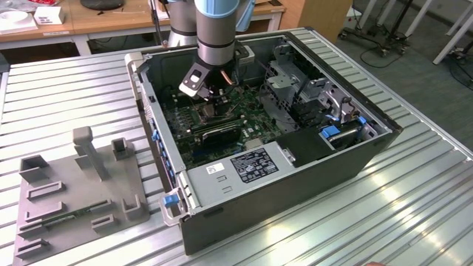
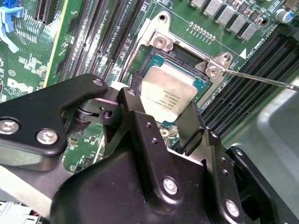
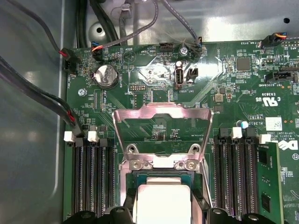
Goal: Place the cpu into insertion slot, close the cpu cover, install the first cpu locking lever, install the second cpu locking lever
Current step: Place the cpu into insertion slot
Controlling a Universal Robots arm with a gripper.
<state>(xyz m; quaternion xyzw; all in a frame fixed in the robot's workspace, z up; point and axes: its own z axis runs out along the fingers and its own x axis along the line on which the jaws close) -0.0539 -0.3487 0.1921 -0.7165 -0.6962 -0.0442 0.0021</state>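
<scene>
In the second wrist view the cpu [image 2: 170, 91], a small square chip with a silvery-beige top, sits between my two black fingers [image 2: 136, 95], just over the insertion slot [image 2: 183, 58] with its silvery rim. My gripper [image 2: 164, 97] is shut on the cpu. The first wrist view shows the cpu [image 3: 162, 198] and, beyond it, the cpu cover [image 3: 161, 114] swung up and open. A thin wire locking lever [image 2: 261, 79] sticks out sideways from the slot. In the exterior view my gripper [image 1: 210, 97] reaches down into the open computer case over the green motherboard [image 1: 247, 105].
Long black memory slots [image 3: 91, 172] flank the socket on both sides. Cables [image 3: 37, 93] run along the grey case wall. A power supply box [image 1: 236, 169] and a drive cage [image 1: 296, 83] crowd the case. A grey fixture tray [image 1: 81, 188] lies at the exterior view's left.
</scene>
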